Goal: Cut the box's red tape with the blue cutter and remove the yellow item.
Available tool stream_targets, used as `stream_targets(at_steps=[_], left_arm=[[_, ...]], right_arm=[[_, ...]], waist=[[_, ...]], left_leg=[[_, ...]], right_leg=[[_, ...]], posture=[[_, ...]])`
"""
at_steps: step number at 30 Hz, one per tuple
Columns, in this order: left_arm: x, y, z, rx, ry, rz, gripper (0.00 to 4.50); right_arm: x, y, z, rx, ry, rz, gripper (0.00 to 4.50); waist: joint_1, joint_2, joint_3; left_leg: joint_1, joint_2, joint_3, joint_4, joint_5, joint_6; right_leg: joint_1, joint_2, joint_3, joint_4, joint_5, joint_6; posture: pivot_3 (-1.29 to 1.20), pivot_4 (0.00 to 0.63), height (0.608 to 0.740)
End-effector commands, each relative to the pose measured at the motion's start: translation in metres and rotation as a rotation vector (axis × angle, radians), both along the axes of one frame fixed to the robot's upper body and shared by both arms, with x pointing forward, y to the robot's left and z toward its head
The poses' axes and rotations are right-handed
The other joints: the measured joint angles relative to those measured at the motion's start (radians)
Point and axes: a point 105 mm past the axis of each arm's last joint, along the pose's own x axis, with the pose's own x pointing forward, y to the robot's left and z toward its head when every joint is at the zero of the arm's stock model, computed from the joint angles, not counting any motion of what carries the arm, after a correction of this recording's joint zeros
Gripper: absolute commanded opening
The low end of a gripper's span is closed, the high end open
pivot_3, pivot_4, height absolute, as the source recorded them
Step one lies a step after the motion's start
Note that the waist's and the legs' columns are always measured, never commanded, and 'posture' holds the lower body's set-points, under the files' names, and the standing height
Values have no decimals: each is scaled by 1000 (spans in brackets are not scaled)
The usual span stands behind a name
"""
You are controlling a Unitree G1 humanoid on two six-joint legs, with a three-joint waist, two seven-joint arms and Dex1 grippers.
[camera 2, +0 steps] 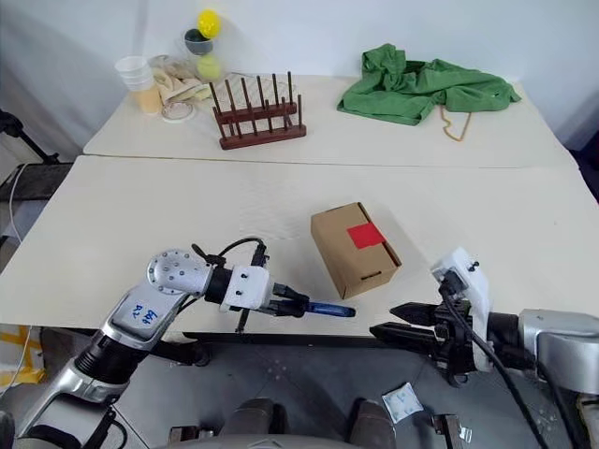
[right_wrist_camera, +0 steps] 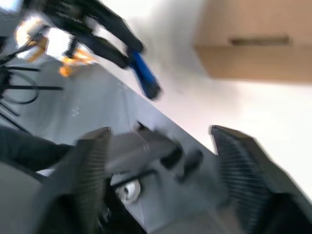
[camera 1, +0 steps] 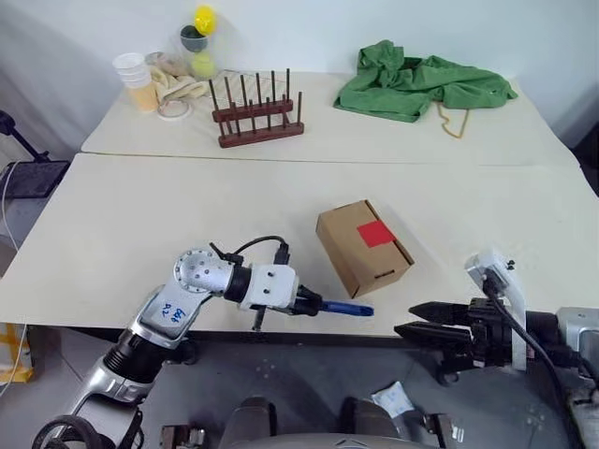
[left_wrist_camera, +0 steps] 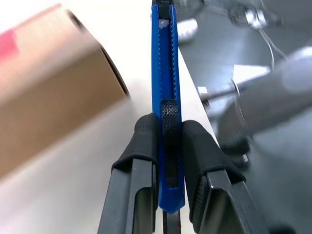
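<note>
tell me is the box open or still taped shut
Shut. The box lies on the table with its flaps closed and the red tape unbroken across its top. The blue cutter is clear of it.

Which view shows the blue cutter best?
Left wrist view: the blue cutter runs along the frame, clamped between the left gripper's fingers, with its slider visible. Both eye views show it small, pointing toward the right gripper. The right wrist view catches it blurred.

Closed brown box (camera 1: 363, 247) with red tape (camera 1: 373, 233) on top; blue cutter (camera 1: 344, 307) beside it
</note>
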Motion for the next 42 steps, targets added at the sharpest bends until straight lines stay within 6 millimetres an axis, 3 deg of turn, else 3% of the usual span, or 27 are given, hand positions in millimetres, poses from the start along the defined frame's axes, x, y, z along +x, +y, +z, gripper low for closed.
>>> stream_targets(at_steps=[1, 5, 11, 24, 28, 34, 42], left_arm=[[-2, -9, 15, -47, -56, -37, 466], [-6, -19, 17, -51, -59, -59, 466], [-7, -27, 19, -61, -49, -56, 466], [-8, -28, 19, -31, -62, -74, 466], [-9, -27, 18, -25, -63, -77, 466], [-9, -27, 18, -24, -65, -78, 466], [-11, -26, 16, -18, -58, -80, 466]], right_arm=[[5, 17, 9, 146, 10, -40, 4451], [20, 35, 10, 265, -20, -106, 4451], [25, 46, 0, 247, 16, -109, 4451], [25, 44, -13, 187, 82, -90, 4451], [25, 40, -15, 164, 92, -82, 3561], [24, 37, -17, 143, 111, -64, 1456], [26, 37, -17, 143, 117, -61, 1456]], waist=[[0, -1, 1], [0, -2, 1], [2, -2, 1], [1, -2, 1], [2, -2, 1], [1, -2, 1], [1, -2, 1]], left_leg=[[0, 0, 0, 0, 0, 0], [-1, 0, 1, 0, 0, 0], [-2, 0, 1, 0, 0, 0], [-2, 0, 1, 0, 0, 0], [-2, 0, 1, 0, 0, 0], [-2, 0, 1, 0, 0, 0], [-2, 0, 1, 0, 0, 0]], right_leg=[[0, 0, 0, 0, 0, 0], [-1, 0, 0, -1, 1, 1], [-1, 0, 0, -2, 1, 1], [-1, 0, 0, -2, 1, 1], [-1, 0, 0, -2, 1, 1], [-1, 0, 0, -2, 1, 1], [-2, 0, 0, -2, 1, 1]], posture=[[0, 150, 740], [0, 150, 740], [0, 150, 740], [0, 150, 740], [0, 150, 740], [0, 150, 740], [0, 150, 740]])
